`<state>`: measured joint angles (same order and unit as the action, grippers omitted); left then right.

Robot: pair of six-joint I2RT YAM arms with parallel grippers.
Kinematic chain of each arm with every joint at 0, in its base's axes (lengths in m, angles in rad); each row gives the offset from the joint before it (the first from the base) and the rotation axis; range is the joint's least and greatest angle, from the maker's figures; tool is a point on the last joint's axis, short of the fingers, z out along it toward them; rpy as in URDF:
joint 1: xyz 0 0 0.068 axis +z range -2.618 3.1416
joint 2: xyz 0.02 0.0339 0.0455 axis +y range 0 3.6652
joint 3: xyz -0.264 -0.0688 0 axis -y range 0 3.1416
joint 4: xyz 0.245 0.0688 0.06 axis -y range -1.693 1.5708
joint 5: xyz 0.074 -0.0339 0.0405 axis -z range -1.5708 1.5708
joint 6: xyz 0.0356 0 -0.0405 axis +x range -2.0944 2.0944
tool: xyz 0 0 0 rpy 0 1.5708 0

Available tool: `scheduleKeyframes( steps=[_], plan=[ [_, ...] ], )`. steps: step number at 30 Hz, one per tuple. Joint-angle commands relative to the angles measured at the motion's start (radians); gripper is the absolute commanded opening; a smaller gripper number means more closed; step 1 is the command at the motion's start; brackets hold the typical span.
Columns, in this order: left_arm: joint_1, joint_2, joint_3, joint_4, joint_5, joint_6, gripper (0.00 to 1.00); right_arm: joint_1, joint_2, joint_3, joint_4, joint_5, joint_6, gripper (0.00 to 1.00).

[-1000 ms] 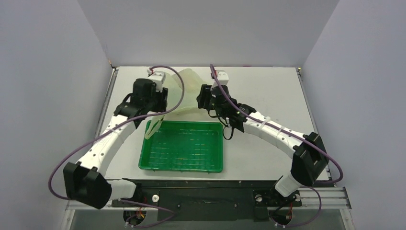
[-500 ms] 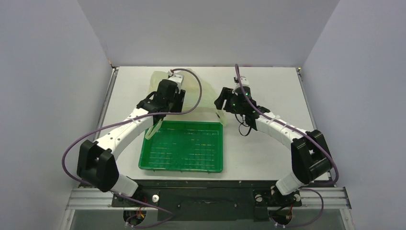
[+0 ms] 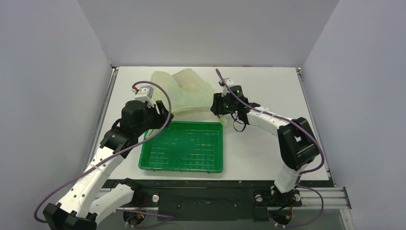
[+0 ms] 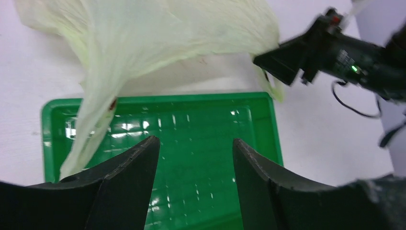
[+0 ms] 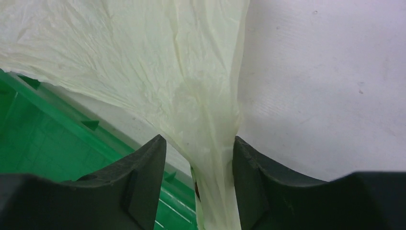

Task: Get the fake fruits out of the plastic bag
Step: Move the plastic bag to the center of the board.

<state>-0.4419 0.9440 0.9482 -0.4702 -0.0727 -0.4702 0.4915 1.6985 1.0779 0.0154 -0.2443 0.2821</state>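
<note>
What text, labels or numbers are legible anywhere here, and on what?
No readable text in any view.
translucent pale yellow-green plastic bag: no print; one small reddish speck, too small to read as a mark.
rigid green plastic tray: plain, no label.

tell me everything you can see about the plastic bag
The plastic bag is thin, crinkly, translucent pale yellow-green film, lying slumped on the table just behind the green tray. One gathered strand trails over the tray's far left corner, outside the open fingers of the left end effector. Another runs between the parted fingers of the right end effector. Its contents cannot be made out.
</note>
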Motion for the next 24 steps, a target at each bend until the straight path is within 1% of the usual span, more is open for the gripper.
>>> scheduleKeyframes(
  steps=[1, 2, 3, 4, 5, 8, 12, 13, 14, 15, 16, 19, 20, 21, 22, 23, 24],
  plan=[
    [0.006, -0.064, -0.043, -0.007, 0.231, -0.114, 0.55, -0.018, 0.061, 0.141, 0.046, 0.031, 0.055, 0.31],
    [0.006, -0.077, -0.048, -0.011, 0.25, -0.12, 0.55, -0.023, 0.065, 0.183, 0.027, 0.054, 0.072, 0.21],
    [0.005, -0.082, -0.059, -0.017, 0.283, -0.14, 0.56, -0.025, 0.064, 0.201, -0.02, 0.116, 0.082, 0.05],
    [0.004, -0.092, -0.066, -0.017, 0.297, -0.163, 0.56, -0.029, 0.048, 0.226, -0.042, 0.153, 0.107, 0.01],
    [0.003, -0.098, -0.084, -0.006, 0.334, -0.172, 0.56, -0.031, 0.033, 0.228, -0.072, 0.249, 0.123, 0.0],
    [-0.016, -0.125, -0.143, 0.038, 0.4, -0.248, 0.56, -0.063, -0.071, 0.179, -0.117, 0.45, 0.215, 0.0],
    [-0.073, -0.146, -0.224, 0.187, 0.44, -0.382, 0.56, -0.138, -0.218, 0.077, -0.192, 0.567, 0.303, 0.0],
    [-0.085, -0.147, -0.232, 0.238, 0.438, -0.397, 0.56, -0.16, -0.244, 0.045, -0.214, 0.59, 0.31, 0.0],
    [-0.116, -0.145, -0.241, 0.273, 0.428, -0.422, 0.56, -0.169, -0.294, 0.03, -0.263, 0.644, 0.321, 0.0],
    [-0.131, -0.136, -0.241, 0.283, 0.417, -0.429, 0.56, -0.185, -0.35, 0.001, -0.29, 0.671, 0.326, 0.0],
    [-0.168, -0.13, -0.234, 0.298, 0.397, -0.439, 0.56, -0.192, -0.381, -0.019, -0.33, 0.713, 0.325, 0.0],
    [-0.25, -0.08, -0.2, 0.312, 0.348, -0.441, 0.56, -0.215, -0.57, -0.145, -0.391, 0.755, 0.336, 0.0],
    [-0.292, -0.065, -0.18, 0.323, 0.332, -0.44, 0.56, -0.216, -0.609, -0.17, -0.429, 0.755, 0.341, 0.0],
    [-0.313, -0.032, -0.168, 0.331, 0.327, -0.44, 0.56, -0.216, -0.695, -0.217, -0.45, 0.748, 0.353, 0.0],
    [-0.357, -0.013, -0.142, 0.344, 0.318, -0.439, 0.56, -0.214, -0.741, -0.264, -0.488, 0.712, 0.355, 0.0],
    [-0.406, 0.03, -0.128, 0.353, 0.313, -0.435, 0.56, -0.21, -0.825, -0.285, -0.505, 0.686, 0.357, 0.0],
    [-0.431, 0.052, -0.097, 0.369, 0.302, -0.43, 0.56, -0.206, -0.87, -0.325, -0.539, 0.627, 0.359, 0.0]
  ],
)
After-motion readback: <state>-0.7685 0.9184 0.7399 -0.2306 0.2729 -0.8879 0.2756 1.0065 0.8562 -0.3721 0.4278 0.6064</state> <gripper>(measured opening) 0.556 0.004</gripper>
